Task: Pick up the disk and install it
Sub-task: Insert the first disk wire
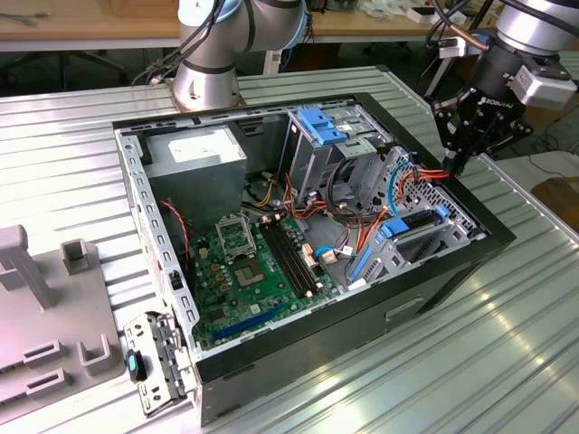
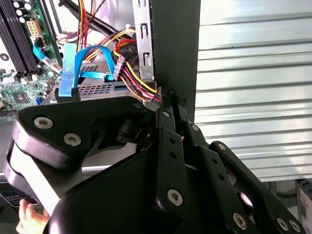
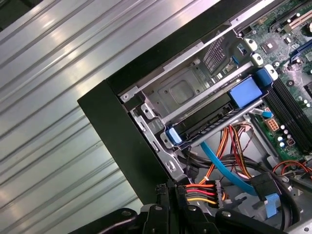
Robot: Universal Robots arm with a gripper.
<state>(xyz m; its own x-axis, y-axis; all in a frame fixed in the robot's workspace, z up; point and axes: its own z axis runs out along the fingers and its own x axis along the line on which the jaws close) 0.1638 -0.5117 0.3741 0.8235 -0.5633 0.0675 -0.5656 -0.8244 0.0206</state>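
Your gripper (image 1: pixel 459 163) hangs at the case's (image 1: pixel 470 258) edge, fingers pinched together on a wired power connector. The disk (image 3: pixel 214 114) already sits in its bay, blue rails seated, probably so cabling can reach it.

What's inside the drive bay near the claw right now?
A disk with blue rails sits in the bay, and cables run beside it. Its connector end is hidden. The claw hovers at the case edge.

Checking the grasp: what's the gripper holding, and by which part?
The gripper holds the power cable by its wired connector, by the case wall.
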